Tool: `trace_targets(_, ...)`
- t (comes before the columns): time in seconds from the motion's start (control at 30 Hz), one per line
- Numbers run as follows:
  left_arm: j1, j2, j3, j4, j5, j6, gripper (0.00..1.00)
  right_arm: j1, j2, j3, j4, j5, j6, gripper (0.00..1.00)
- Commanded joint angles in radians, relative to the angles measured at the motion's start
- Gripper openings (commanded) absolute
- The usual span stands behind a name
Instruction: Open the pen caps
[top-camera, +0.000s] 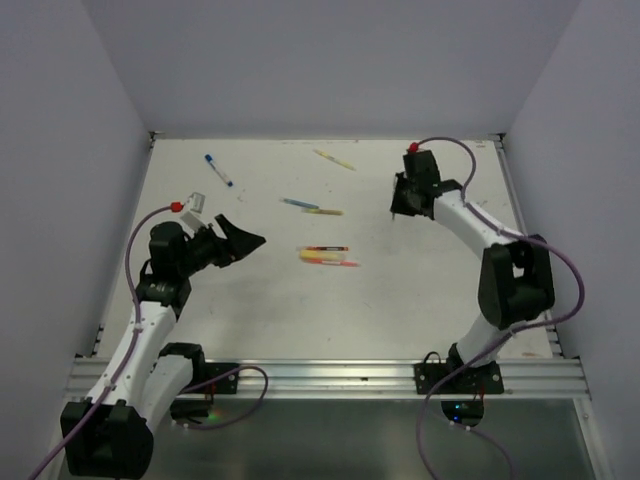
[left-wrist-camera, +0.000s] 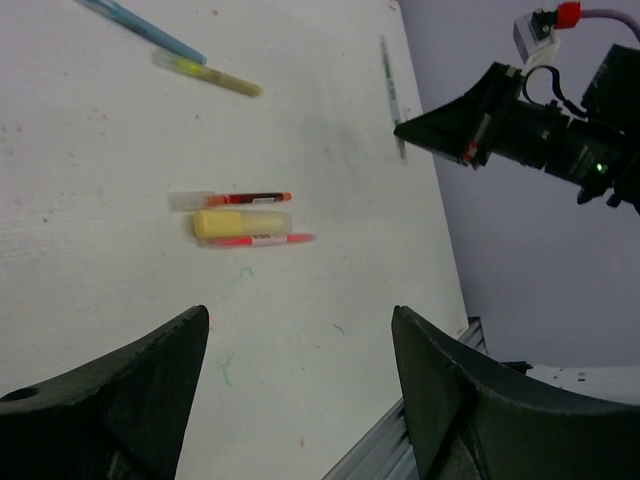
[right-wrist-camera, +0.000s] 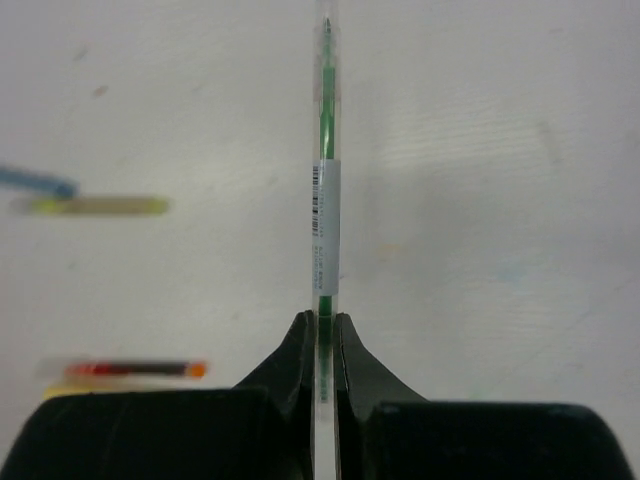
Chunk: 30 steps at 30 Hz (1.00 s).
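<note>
White tabletop between pale walls carries seven thin plastic pens: one blue-and-white pen, one yellow pen, a blue pen beside a yellow-green pen, and a red pen, thick yellow marker and pink pen bunched mid-table. The right gripper pinches an eighth, a clear green-cored pen, above the table. The left gripper gapes wide and empty near the bunch, nothing between them. Caps are too small to tell.

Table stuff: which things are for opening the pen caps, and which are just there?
For the job: green pen in the shut right gripper; open left gripper; blue-and-white pen; red pen; pink pen; yellow pen.
Just there: purple cable; metal rail.
</note>
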Motion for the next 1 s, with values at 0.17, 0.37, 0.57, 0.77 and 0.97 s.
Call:
trace_targets(0.17, 0.004, -0.064, -0.01, 0.035, 0.139, -0.102, 0.76, 0.226, -0.537, -0.412, 0.059, -0.547, -0.123, 0.0)
trace_targets(0.37, -0.015, -0.095, -0.108, 0.189, 0.122, -0.216, 0.7, 0.328, -0.739, -0.479, 0.046, -0.697, -0.118, 0.0)
trace_targets(0.57, -0.247, 0.067, -0.036, 0.241, -0.064, -0.236, 0.7, 0.404, -0.713, -0.465, 0.054, -0.703, -0.094, 0.0)
trace_targets(0.77, -0.306, 0.088, -0.065, 0.393, -0.131, -0.315, 0.67, 0.454, -0.703, -0.48, 0.091, -0.679, -0.06, 0.0)
trace_targets(0.97, -0.369, 0.123, -0.096, 0.497, -0.182, -0.366, 0.66, 0.488, -0.682, -0.485, 0.128, -0.674, -0.035, 0.0)
